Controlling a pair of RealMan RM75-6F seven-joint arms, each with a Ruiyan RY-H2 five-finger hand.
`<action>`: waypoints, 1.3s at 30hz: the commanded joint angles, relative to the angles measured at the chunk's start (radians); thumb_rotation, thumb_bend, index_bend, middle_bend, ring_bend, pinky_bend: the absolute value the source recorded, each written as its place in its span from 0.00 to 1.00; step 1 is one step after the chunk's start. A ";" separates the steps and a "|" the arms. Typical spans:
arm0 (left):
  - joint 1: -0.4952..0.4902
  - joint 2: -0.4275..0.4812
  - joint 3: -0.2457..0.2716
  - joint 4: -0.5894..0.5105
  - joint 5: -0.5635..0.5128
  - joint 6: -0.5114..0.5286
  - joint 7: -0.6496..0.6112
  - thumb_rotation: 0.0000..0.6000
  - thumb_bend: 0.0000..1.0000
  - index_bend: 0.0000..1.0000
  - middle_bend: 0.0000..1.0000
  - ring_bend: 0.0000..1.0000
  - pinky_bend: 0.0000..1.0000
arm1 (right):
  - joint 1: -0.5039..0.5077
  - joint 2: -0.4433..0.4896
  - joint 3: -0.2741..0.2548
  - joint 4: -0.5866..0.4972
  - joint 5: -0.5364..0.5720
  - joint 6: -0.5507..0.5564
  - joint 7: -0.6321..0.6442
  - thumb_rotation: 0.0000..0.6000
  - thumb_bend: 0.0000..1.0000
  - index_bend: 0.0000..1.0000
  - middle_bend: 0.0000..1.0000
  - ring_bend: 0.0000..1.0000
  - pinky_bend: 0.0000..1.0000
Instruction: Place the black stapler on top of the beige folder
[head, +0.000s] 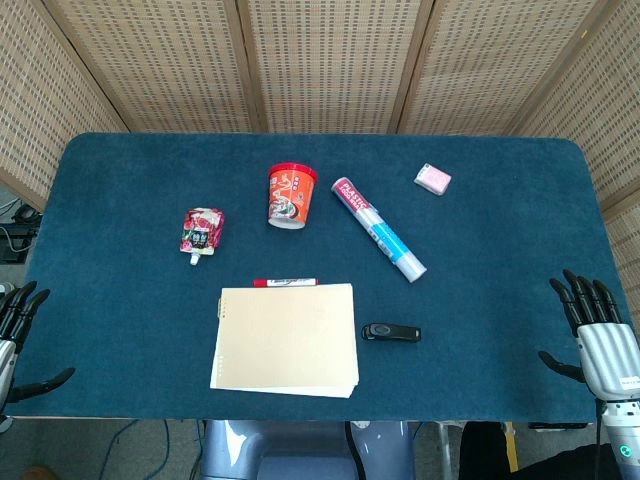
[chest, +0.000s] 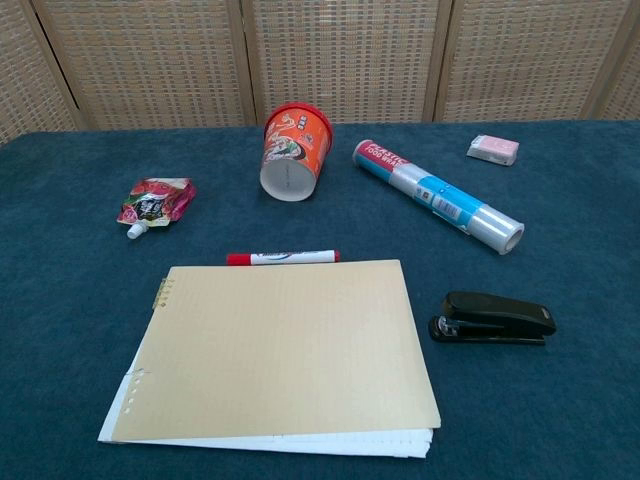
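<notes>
The black stapler (head: 391, 332) (chest: 492, 318) lies flat on the blue table, just right of the beige folder (head: 286, 338) (chest: 283, 348), a short gap between them. The folder lies near the table's front edge with white sheets showing under it. My left hand (head: 14, 330) hovers at the table's front left corner with its fingers spread and nothing in it. At the front right corner my right hand (head: 597, 335) is also spread and holds nothing. Both hands are far from the stapler and show only in the head view.
A red marker (head: 285, 282) (chest: 283, 257) lies along the folder's far edge. Behind it lie a red cup (head: 290, 196) (chest: 293, 150), a plastic wrap roll (head: 379, 229) (chest: 438, 195), a pink pouch (head: 201, 231) (chest: 155, 203) and a pink eraser (head: 432, 179) (chest: 493, 149).
</notes>
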 joint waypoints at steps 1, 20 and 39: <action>0.001 0.001 0.003 0.001 0.005 -0.001 -0.002 1.00 0.00 0.00 0.00 0.00 0.00 | -0.002 0.000 0.004 -0.002 0.002 -0.005 0.001 1.00 0.00 0.00 0.00 0.00 0.00; -0.025 -0.008 -0.017 -0.002 -0.062 -0.061 0.018 1.00 0.00 0.00 0.00 0.00 0.00 | 0.243 -0.099 0.048 -0.111 0.027 -0.425 -0.089 1.00 0.17 0.11 0.18 0.15 0.21; -0.056 -0.004 -0.026 0.007 -0.120 -0.134 -0.011 1.00 0.00 0.00 0.00 0.00 0.00 | 0.336 -0.443 0.059 0.020 0.242 -0.542 -0.467 1.00 0.42 0.33 0.39 0.37 0.39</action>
